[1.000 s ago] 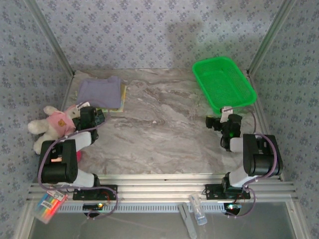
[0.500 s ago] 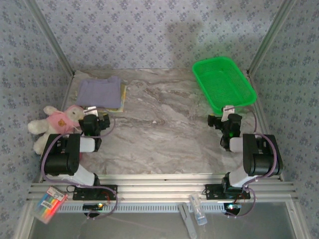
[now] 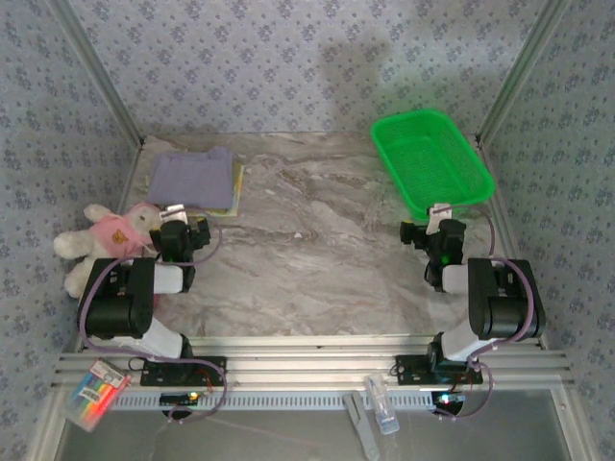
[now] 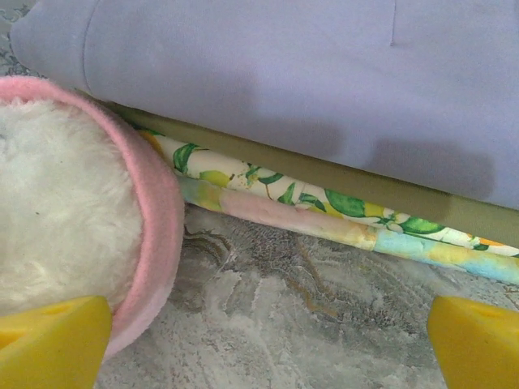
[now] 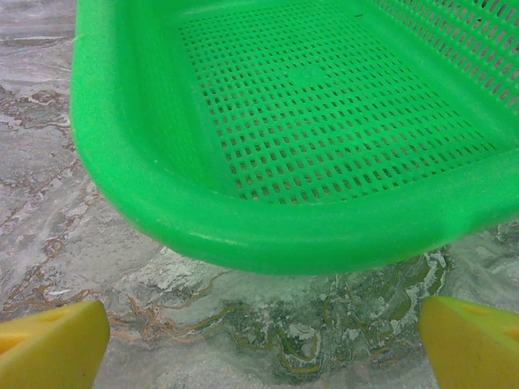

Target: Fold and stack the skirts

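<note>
The left arm (image 3: 159, 277) swung toward the stacked soft cloth skirts (image 3: 192, 178) at 11 o'clock — all four folded. Both arms' jaws stood open, holding nothing — job looked done.

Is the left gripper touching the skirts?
Apart. The left wrist view shows bare table between the skirts and the open left gripper.

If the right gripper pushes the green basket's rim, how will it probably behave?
The green basket looks light: thin perforated plastic with nothing inside. Being wide and shallow, it would likely slide on the smooth marble-patterned table rather than tip. Its rim may flex slightly.
</note>
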